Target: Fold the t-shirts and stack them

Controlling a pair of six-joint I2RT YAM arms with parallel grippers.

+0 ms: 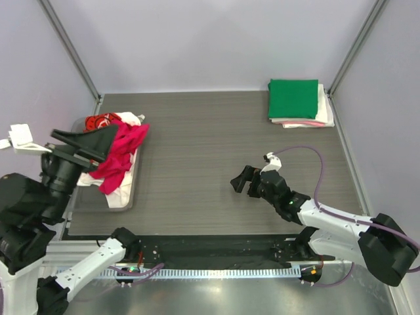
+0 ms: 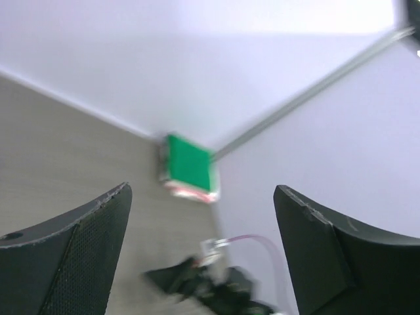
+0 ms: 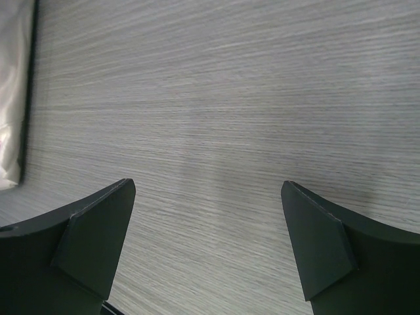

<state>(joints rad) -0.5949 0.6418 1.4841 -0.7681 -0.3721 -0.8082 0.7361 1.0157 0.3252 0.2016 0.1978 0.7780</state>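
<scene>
While both pairs of jaws gape empty, three loose shirts (image 1: pixel 121 154) fill one bin (image 1: pixel 128 191) under the left jaws; three folded shirts (image 1: pixel 293 98) sit stacked far beyond the right jaws.

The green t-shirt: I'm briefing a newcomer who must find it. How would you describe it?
Look to the table's far right corner. A small stack of folded tees sits there. The green t-shirt lies on top, the only bright green piece; those beneath are white and pink.

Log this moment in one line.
left tool: open, empty | right tool: open, empty, over table | green t-shirt: folded atop stack | magenta t-shirt: crumpled in bin
</scene>
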